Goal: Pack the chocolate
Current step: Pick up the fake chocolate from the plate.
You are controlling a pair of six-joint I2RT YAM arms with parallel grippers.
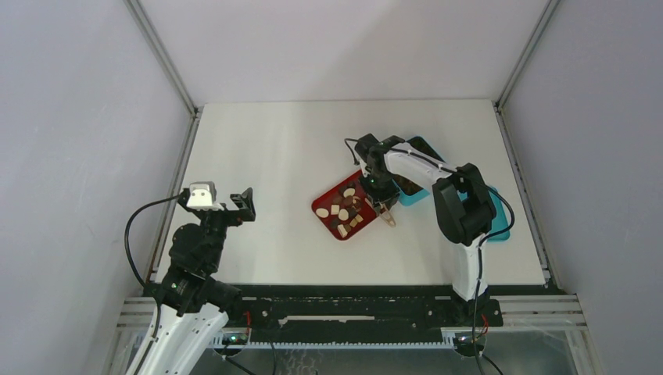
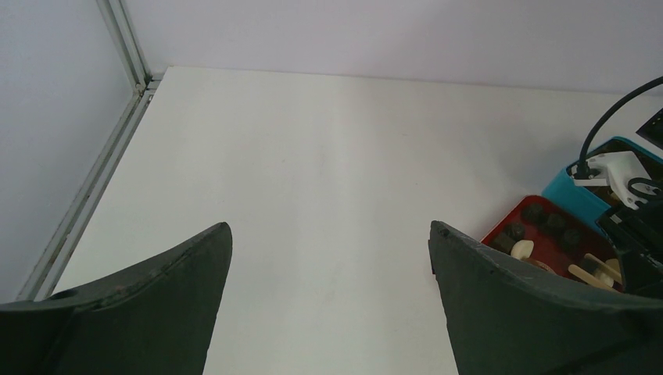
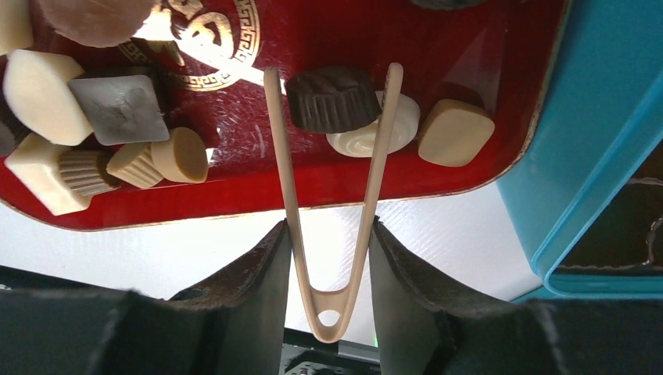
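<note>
White worktop point(image 1: 281, 156), grey walls on three sides, and all the action sits right of centre. Off to the side, the left fingers point(image 2: 156, 301) hang spread wide over bare surface, holding nothing, well apart from the play. The right fingers point(image 3: 250, 289) are pinched onto the legs of the wooden tongs point(image 3: 283, 156), close to the hinge, with the tips out over the red tray point(image 3: 469, 47) where the chocolate point(image 1: 344, 209) lies.

The tips straddle a dark ridged cup point(image 3: 332, 98), so that looks like the pick in hand, and it wants care. They stand wider than the cup, so the squeeze should come in evenly and low on the ribbed sides. It may not catch the cup alone, because the right-hand leg crosses a cream round point(image 3: 379, 133) touching it. Then a straight lift, given the crowding.

Now the containers. The teal box point(image 3: 602, 141) sits just beside the tray's right edge, its dark grid insert point(image 3: 610, 234) showing at one corner; whether any cell is filled cannot be told. The tray carries the rest: a tan block point(image 3: 455, 131) beside the cream round, and to the left a cluster of cream, tan and grey-brown pieces point(image 3: 117, 109) packed close together
</note>
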